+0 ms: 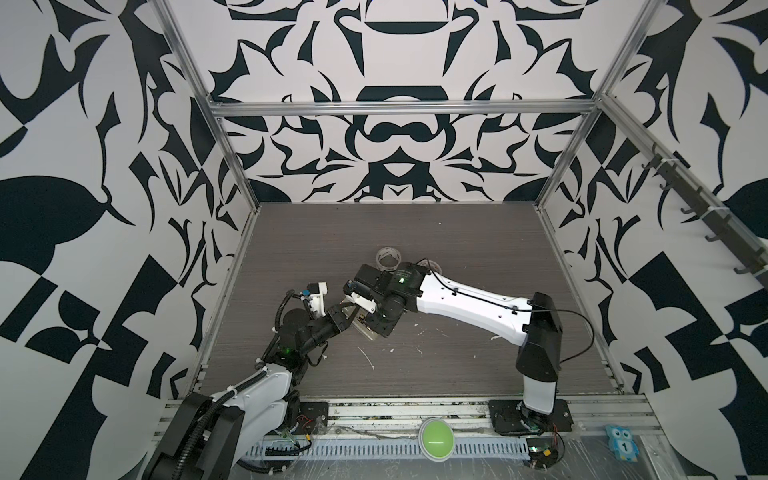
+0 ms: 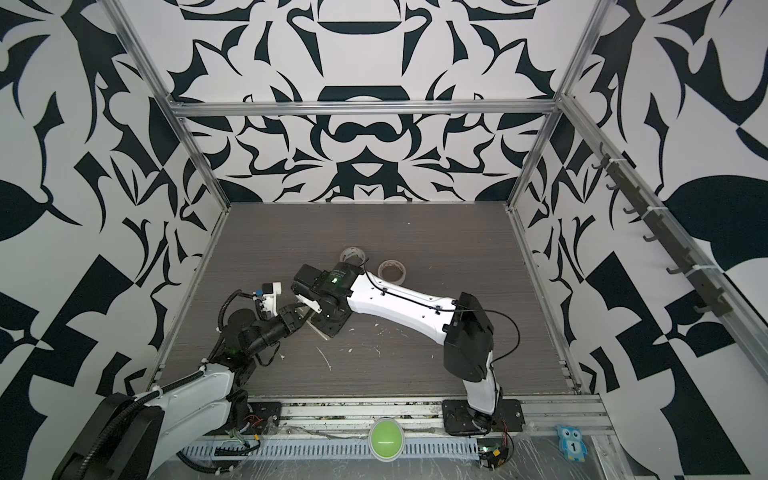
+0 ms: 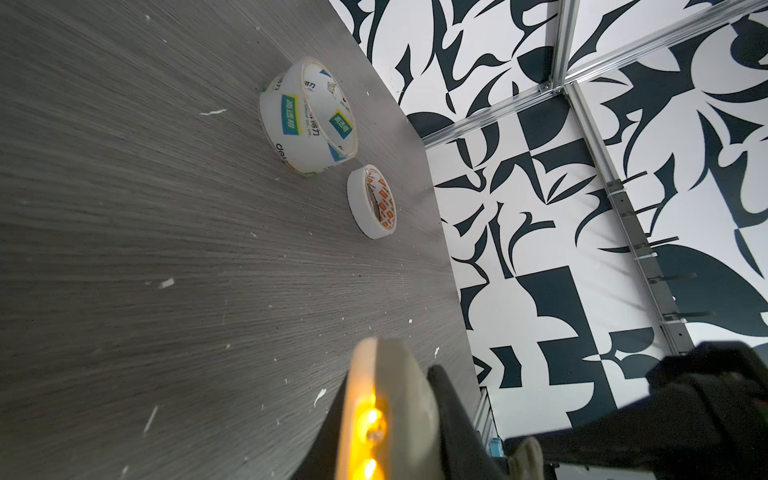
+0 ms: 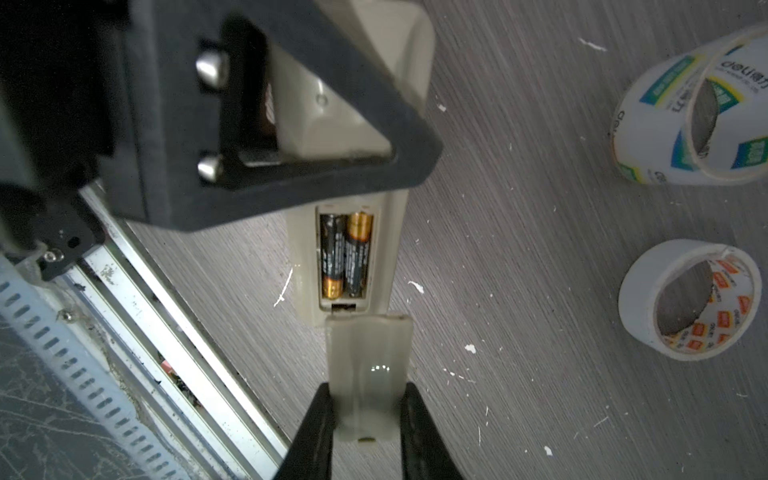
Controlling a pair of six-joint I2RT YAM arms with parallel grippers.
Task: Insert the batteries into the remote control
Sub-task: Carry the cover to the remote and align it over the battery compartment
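Battery cover point(image 4: 368, 345) clamped in my right claw point(image 4: 368, 390); left claw point(image 4: 365, 137) clamps the remote control point(image 4: 384, 249) over grey flecked surface point(image 4: 540, 249), patterned walls point(image 1: 374, 145) around. Long axis runs top-to-bottom, batteries point(image 4: 345, 255) seated toward frame bottom.

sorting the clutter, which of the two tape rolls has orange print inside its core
The shorter white roll, the right-hand one in a top view. The taller roll beside it carries green and blue labels instead and no orange.

Black-and-white patterned walls point(image 1: 395, 62) and aluminium rails point(image 1: 399, 109) surround a grey wood-grain tabletop point(image 1: 457, 249).
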